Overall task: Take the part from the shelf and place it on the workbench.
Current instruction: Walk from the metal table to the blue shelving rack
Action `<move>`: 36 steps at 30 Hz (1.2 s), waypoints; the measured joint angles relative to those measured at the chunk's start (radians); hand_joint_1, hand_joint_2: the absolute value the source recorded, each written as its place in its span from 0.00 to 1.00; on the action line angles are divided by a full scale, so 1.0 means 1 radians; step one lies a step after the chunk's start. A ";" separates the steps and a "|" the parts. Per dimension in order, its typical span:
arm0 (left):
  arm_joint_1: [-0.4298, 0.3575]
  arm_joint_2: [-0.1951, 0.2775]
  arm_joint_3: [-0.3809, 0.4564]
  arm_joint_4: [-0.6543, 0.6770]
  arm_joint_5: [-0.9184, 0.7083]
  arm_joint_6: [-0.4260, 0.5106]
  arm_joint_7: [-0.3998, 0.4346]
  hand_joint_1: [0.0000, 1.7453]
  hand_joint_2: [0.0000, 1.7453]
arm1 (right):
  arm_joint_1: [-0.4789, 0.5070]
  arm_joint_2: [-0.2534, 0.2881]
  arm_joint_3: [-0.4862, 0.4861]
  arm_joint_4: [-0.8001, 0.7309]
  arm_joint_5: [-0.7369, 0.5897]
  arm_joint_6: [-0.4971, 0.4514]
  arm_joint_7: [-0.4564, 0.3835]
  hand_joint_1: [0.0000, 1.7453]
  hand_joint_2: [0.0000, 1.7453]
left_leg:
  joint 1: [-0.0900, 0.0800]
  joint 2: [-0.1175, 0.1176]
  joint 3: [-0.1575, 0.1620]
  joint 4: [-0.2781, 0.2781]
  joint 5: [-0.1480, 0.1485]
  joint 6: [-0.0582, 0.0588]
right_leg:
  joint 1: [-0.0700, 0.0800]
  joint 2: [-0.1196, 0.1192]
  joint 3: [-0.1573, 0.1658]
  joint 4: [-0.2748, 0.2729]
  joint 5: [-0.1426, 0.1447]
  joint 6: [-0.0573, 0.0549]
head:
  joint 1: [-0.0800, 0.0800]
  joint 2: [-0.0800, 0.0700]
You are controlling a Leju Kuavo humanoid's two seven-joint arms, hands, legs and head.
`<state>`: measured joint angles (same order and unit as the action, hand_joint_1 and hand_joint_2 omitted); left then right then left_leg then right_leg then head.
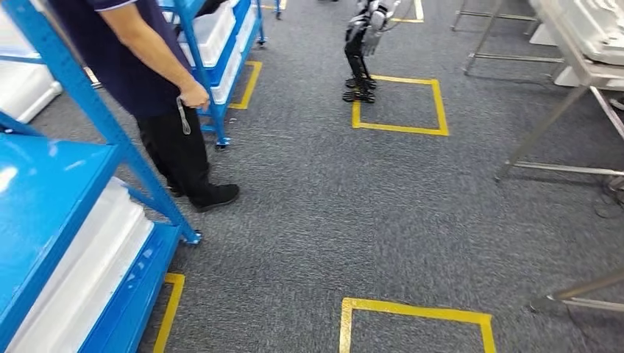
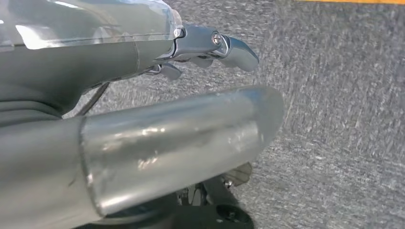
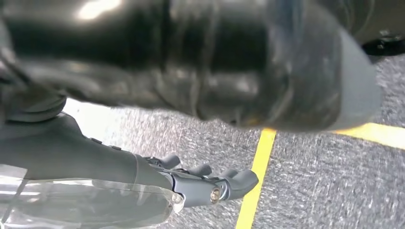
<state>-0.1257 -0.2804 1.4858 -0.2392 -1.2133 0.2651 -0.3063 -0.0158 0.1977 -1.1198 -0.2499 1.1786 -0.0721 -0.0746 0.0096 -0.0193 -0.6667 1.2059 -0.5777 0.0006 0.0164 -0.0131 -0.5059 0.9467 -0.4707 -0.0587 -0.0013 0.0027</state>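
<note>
A blue shelf (image 1: 51, 191) stands close on my left, with long white bins (image 1: 88, 272) on its lower level. I cannot make out a separate part on it. At the right stands a metal-legged workbench (image 1: 566, 70) carrying white trays. My left hand (image 2: 143, 119) hangs over grey carpet, its fingers (image 2: 229, 45) stretched out and apart from the thick thumb, holding nothing. My right hand (image 3: 200, 186) also hangs over the carpet with fingers extended and nothing in it. Its thumb (image 3: 267, 71) is a dark blur close to the camera.
A person (image 1: 147, 66) stands between the near shelf and a second blue shelf (image 1: 221, 59), a thin cord loop hanging from one hand. Another robot (image 1: 362, 51) stands far ahead by a yellow floor square (image 1: 401, 103). A second yellow square (image 1: 412, 309) lies just ahead.
</note>
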 joint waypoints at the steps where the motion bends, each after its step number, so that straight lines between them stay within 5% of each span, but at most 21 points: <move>1: 0.001 0.000 0.000 0.000 0.000 0.000 0.000 0.00 0.00 | 0.000 0.001 0.000 0.001 0.001 0.000 0.000 0.00 0.00 | 0.006 0.005 -0.023 0.046 -0.014 -0.009 | -0.002 -0.017 0.000 0.002 -0.003 0.004 | 0.000 0.000; 3: 0.004 0.002 0.000 0.000 0.003 0.000 0.000 0.00 0.00 | -0.002 0.003 0.000 0.003 0.002 0.000 0.000 0.00 0.00 | 0.018 0.016 -0.017 0.035 0.014 -0.028 | -0.010 -0.046 -0.001 0.013 -0.013 0.016 | 0.000 0.000; 6: 0.004 0.001 0.000 0.000 0.012 0.006 0.001 0.00 0.00 | -0.004 0.005 0.000 0.004 0.003 0.000 0.000 0.00 0.00 | 0.028 0.060 0.075 -0.138 0.093 -0.045 | -0.022 -0.080 -0.005 0.051 -0.041 0.044 | 0.000 0.000; 8: 0.002 -0.001 0.000 0.001 0.017 0.017 0.001 0.00 0.00 | -0.006 0.005 0.001 0.004 0.005 0.001 0.000 0.00 0.00 | 0.023 0.068 0.093 -0.170 0.096 -0.029 | -0.022 -0.093 -0.008 0.070 -0.055 0.061 | 0.001 0.000; 10: 0.002 -0.002 0.001 0.001 0.022 0.030 0.001 0.00 0.00 | -0.013 0.007 0.001 0.005 0.008 0.003 0.000 0.00 0.00 | 0.018 0.050 0.090 -0.168 0.098 -0.007 | -0.027 -0.099 -0.005 0.073 -0.059 0.071 | 0.001 0.000; 13: 0.000 -0.003 0.001 0.001 0.030 0.044 0.001 0.00 0.00 | -0.016 0.008 0.001 0.006 0.010 0.004 0.000 0.00 0.00 | 0.018 0.024 0.087 -0.174 0.106 0.014 | -0.037 -0.036 -0.030 0.139 -0.115 0.082 | 0.002 0.000; 16: -0.002 -0.005 0.001 0.001 0.033 0.052 0.001 0.00 0.00 | -0.015 0.009 0.001 0.009 0.012 0.008 0.000 0.00 0.00 | 0.011 -0.007 0.078 -0.174 0.112 0.023 | -0.037 0.007 -0.121 0.324 -0.201 0.078 | 0.001 0.000; 18: -0.001 -0.005 0.001 0.001 0.035 0.055 0.001 0.00 0.00 | -0.015 0.009 0.001 0.010 0.013 0.011 0.000 0.00 0.00 | 0.007 -0.033 0.076 -0.174 0.113 0.025 | -0.033 0.011 -0.134 0.342 -0.178 0.070 | 0.001 0.000; 19: -0.001 -0.006 0.001 0.001 0.036 0.056 0.001 0.00 0.00 | -0.015 0.009 0.001 0.011 0.013 0.012 0.000 0.00 0.00 | 0.006 -0.047 0.077 -0.174 0.114 0.025 | -0.031 0.019 -0.114 0.293 -0.141 0.063 | 0.001 0.000; 22: 0.000 -0.006 0.001 0.001 0.033 0.036 0.000 0.00 0.00 | -0.012 0.008 0.000 0.011 0.012 0.012 0.000 0.00 0.00 | 0.009 -0.084 0.075 -0.174 0.120 0.017 | -0.023 0.091 -0.036 0.109 -0.054 0.047 | 0.001 0.000; 23: 0.002 -0.004 0.001 0.001 0.031 0.023 -0.001 0.00 0.00 | -0.012 0.008 0.000 0.011 0.011 0.012 0.000 0.00 0.00 | 0.011 -0.094 0.072 -0.175 0.123 0.012 | -0.021 0.107 -0.027 0.086 -0.049 0.045 | 0.001 0.000; 25: 0.009 0.002 0.001 0.001 0.031 0.004 -0.002 0.00 0.00 | -0.015 0.009 -0.001 0.011 0.010 0.012 0.001 0.00 0.00 | 0.014 -0.116 0.067 -0.181 0.130 -0.002 | -0.016 0.092 -0.024 0.076 -0.046 0.041 | 0.001 0.000; 26: 0.013 0.005 0.001 0.001 0.031 0.000 -0.002 0.00 0.00 | -0.015 0.010 -0.001 0.011 0.010 0.012 0.001 0.00 0.00 | 0.014 -0.111 0.064 -0.179 0.129 -0.006 | -0.017 0.077 -0.020 0.068 -0.041 0.038 | 0.001 0.000; 28: 0.016 0.012 0.001 0.001 0.030 -0.005 -0.003 0.00 0.00 | -0.013 0.012 -0.001 0.011 0.009 0.012 0.001 0.00 0.00 | 0.008 -0.064 0.041 -0.131 0.094 -0.011 | -0.020 0.044 -0.013 0.048 -0.030 0.026 | 0.000 0.000; 30: 0.019 0.022 0.000 -0.002 0.022 -0.029 -0.004 0.00 0.00 | -0.008 0.013 -0.005 0.012 0.000 0.012 -0.001 0.00 0.00 | 0.005 -0.010 -0.008 -0.014 0.023 -0.012 | -0.018 0.009 -0.015 0.042 -0.027 0.018 | -0.001 0.000; 32: 0.032 0.041 -0.005 -0.015 0.005 -0.091 -0.005 0.00 0.00 | -0.006 0.014 -0.014 0.011 -0.014 0.015 -0.005 0.00 0.00 | 0.006 0.007 -0.042 0.077 -0.015 -0.018 | -0.017 -0.024 -0.020 0.045 -0.028 0.017 | -0.001 0.000; 34: 0.056 0.056 -0.013 -0.051 -0.015 -0.179 -0.002 0.00 0.00 | -0.005 0.015 -0.026 0.011 -0.023 0.018 -0.008 0.00 0.00 | 0.008 0.019 -0.002 0.032 0.016 -0.023 | -0.017 -0.051 -0.021 0.050 -0.031 0.019 | -0.001 0.000; 36: 0.076 0.057 -0.022 -0.108 -0.033 -0.253 0.005 0.00 0.00 | -0.005 0.017 -0.037 0.010 -0.025 0.020 -0.008 0.00 0.00 | 0.006 0.057 0.084 -0.107 0.066 -0.020 | -0.016 -0.072 -0.021 0.059 -0.038 0.027 | -0.001 0.000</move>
<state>-0.0498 -0.2238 1.4635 -0.3475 -1.2463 0.0123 -0.3010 -0.0207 0.2150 -1.1568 -0.2403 1.1540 -0.0523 -0.0821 0.0156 0.0381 -0.5825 1.0991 -0.5120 -0.0198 0.0009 -0.0855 -0.5265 1.0057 -0.5087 -0.0319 -0.0022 0.0027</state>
